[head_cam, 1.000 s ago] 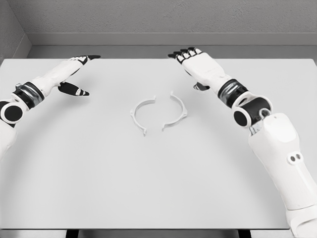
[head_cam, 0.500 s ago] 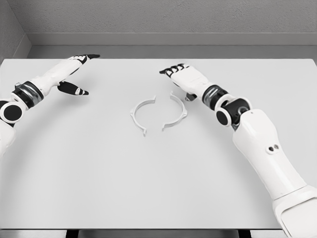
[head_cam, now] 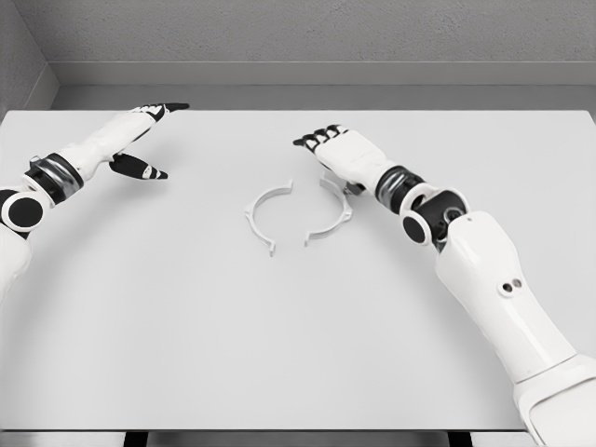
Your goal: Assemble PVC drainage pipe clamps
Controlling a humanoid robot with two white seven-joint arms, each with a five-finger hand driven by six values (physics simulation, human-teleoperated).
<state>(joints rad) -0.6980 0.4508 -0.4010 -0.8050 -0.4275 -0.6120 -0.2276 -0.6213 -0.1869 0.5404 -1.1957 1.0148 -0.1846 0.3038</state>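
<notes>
Right hand (head_cam: 343, 155): fingers (head_cam: 315, 139) extended and slightly spread, dark tips pointing toward the far left, holding nothing; the palm hangs over the upper end of the right clamp half (head_cam: 331, 213), and whether it touches that half cannot be told; the right arm (head_cam: 484, 279) enters from the lower right corner and crosses the bench (head_cam: 298, 354) diagonally. Left hand (head_cam: 130, 140): fingers (head_cam: 168, 108) straight and together, pointing toward the far right, thumb (head_cam: 140, 168) splayed apart below them, holding nothing; it lies near the far left corner of the bench, well apart from both halves; the left arm (head_cam: 42, 186) enters from the left edge. Two white clamp halves lie flat near the middle of the bench; the left clamp half (head_cam: 264, 210) curves with its open side to the right, the right clamp half with its open side to the left; together they outline a broken ring, with gaps at the top and bottom, so the halves are apart and unjoined. A grey wall (head_cam: 298, 37) stands behind the bench.
</notes>
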